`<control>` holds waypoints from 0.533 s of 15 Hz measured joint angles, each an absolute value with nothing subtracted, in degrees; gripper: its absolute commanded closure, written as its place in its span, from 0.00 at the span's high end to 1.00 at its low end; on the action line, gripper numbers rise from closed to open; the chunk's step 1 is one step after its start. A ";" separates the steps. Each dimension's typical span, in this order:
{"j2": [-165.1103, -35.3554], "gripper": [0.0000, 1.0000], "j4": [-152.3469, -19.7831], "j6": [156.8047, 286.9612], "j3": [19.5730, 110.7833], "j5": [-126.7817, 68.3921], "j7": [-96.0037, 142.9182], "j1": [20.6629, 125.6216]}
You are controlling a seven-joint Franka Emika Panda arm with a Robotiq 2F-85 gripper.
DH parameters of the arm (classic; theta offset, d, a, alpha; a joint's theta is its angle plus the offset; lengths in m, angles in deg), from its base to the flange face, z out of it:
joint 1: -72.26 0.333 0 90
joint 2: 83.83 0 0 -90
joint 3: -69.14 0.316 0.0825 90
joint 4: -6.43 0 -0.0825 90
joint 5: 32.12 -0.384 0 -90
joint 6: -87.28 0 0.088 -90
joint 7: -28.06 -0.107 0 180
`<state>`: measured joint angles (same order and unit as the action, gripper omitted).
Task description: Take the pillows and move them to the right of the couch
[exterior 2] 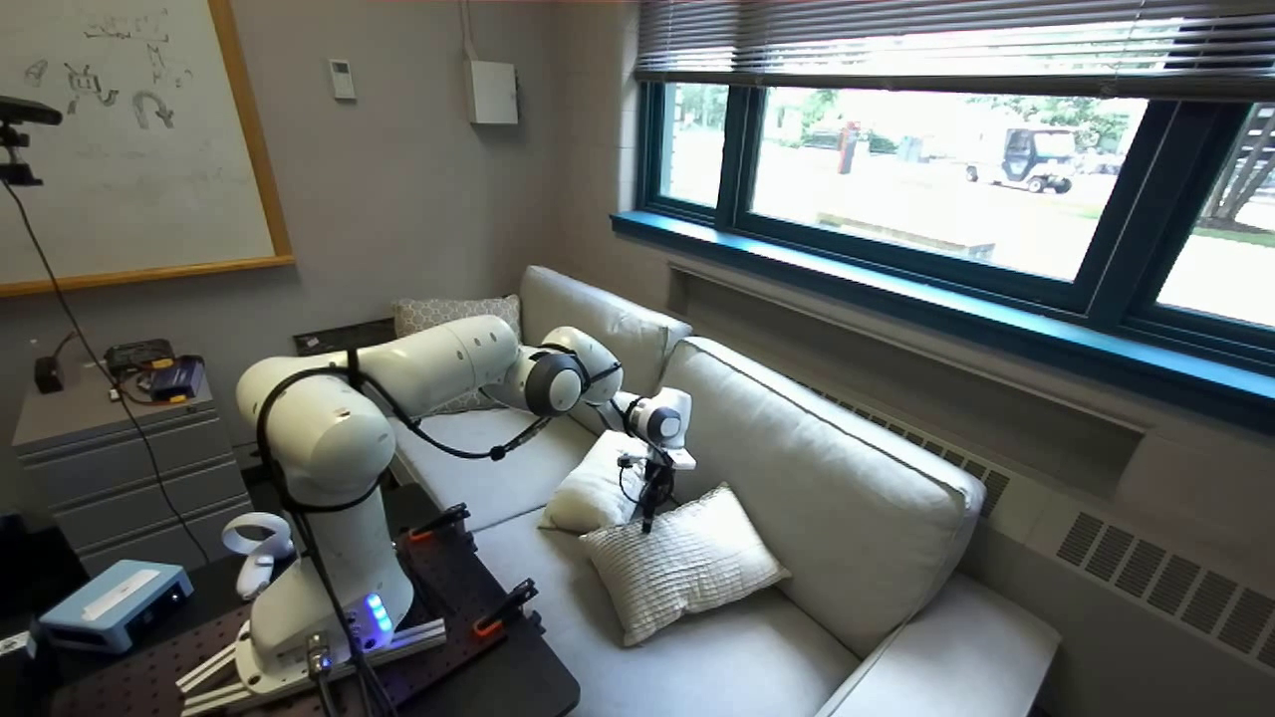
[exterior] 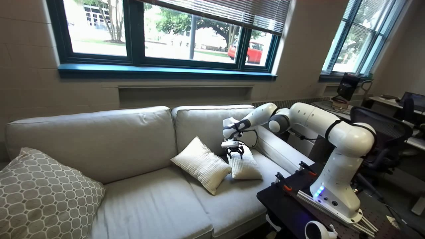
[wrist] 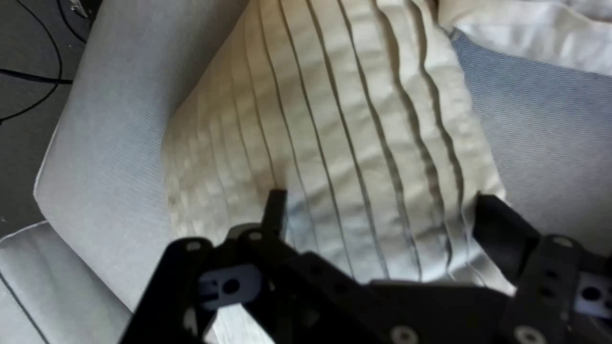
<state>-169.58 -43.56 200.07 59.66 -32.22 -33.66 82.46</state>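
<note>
On the couch (exterior: 139, 202), a puffy, wavy-pleated white pillow (wrist: 334, 148) lies beneath wide-spread, empty fingers (wrist: 502, 234).

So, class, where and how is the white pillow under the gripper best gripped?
Probably pinch the white pillow by its pleated face, coming from above. That face lies upward, and in the wrist view its ridges run between the fingers of the open gripper, so closing across them should bunch fabric.
</note>
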 measured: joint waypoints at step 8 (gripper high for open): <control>-169.52 0.12 -43.55 196.12 59.66 -28.19 -35.89 83.34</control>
<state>-169.52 -43.55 196.12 59.66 -28.19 -35.89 83.34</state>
